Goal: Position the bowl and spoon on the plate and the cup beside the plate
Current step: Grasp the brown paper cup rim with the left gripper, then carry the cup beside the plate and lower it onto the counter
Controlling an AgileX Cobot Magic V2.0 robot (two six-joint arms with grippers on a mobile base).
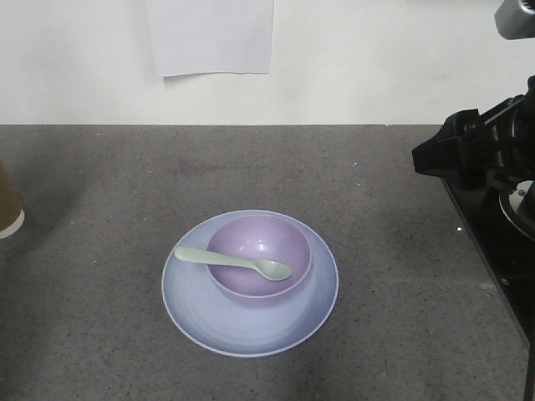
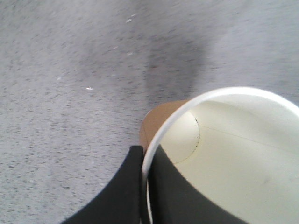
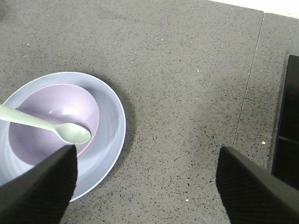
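In the left wrist view, a brown paper cup with a white rolled rim and white inside (image 2: 233, 140) is filling the lower right of the frame, and the left gripper (image 2: 145, 186) is pinching its wall, one dark finger (image 2: 117, 191) lying against the brown outside and the other pressing the white inside, with the rim running between them. In the front view only a sliver of that cup (image 1: 8, 209), brown above a white base band, is showing at the far left edge, well apart from the plate. A round, shallow, pale blue-lilac plate with a raised rim (image 1: 251, 330) is sitting in the lower middle of that frame on the speckled dark grey tabletop (image 1: 401, 251), and a glossy lavender-purple plastic bowl (image 1: 259, 259) is resting on it, toward the plate's far side. A small pale mint-green plastic spoon (image 1: 238, 262) is lying across the bowl, its flat handle jutting over the rim to the left and its oval scoop lying inside at the right. In the right wrist view the right gripper (image 3: 145, 186) is standing spread wide, its two dark textured fingers (image 3: 42, 186) at the lower corners with bare tabletop between them; the plate (image 3: 110, 135), bowl (image 3: 42, 112) and spoon (image 3: 65, 132) are lying at the left of the frame, just beside the left-hand finger. A white paper sheet (image 1: 209, 38) is hanging on the pale wall at the top of the front view.
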